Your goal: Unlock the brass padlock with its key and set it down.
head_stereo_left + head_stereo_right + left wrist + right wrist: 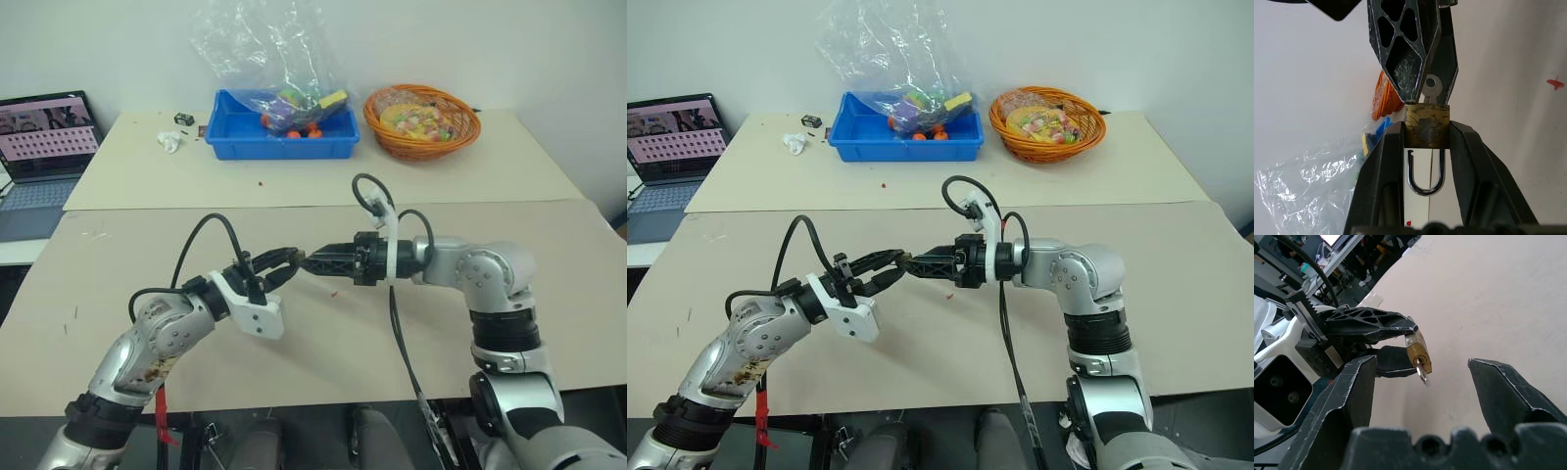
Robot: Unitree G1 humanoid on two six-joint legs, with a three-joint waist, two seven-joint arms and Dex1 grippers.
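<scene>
Two tan tabletops (323, 323) carry the scene, the nearer one beneath both arms, the farther one (470, 157) against the wall. On the farther top sit a blue rectangular plastic bin (281, 137) holding a crumpled clear plastic bag (257, 44) and an orange woven basket (422, 119) of coloured items; an open laptop (44, 137) stands off to the left. Left gripper (287, 262), with two black lattice fingers, points level toward the right and is clamped on the small yellowish brass padlock (1426, 126), one finger pressing each side of the brass body above the nearer tabletop. The padlock's silver U-shaped shackle (1425, 174) lies between the left fingers with one leg out of the body, so the lock stands undone. Right gripper (1422, 382) faces the left one tip to tip, its two black fingers (1508, 391) spread wide apart on either side of the padlock and closed on nothing. The small silver metal key (1421, 372) sticks out of the padlock's base, its round bow (1432, 84) free between the right fingers. A few red crumbs (334, 291) dot the nearer top.
</scene>
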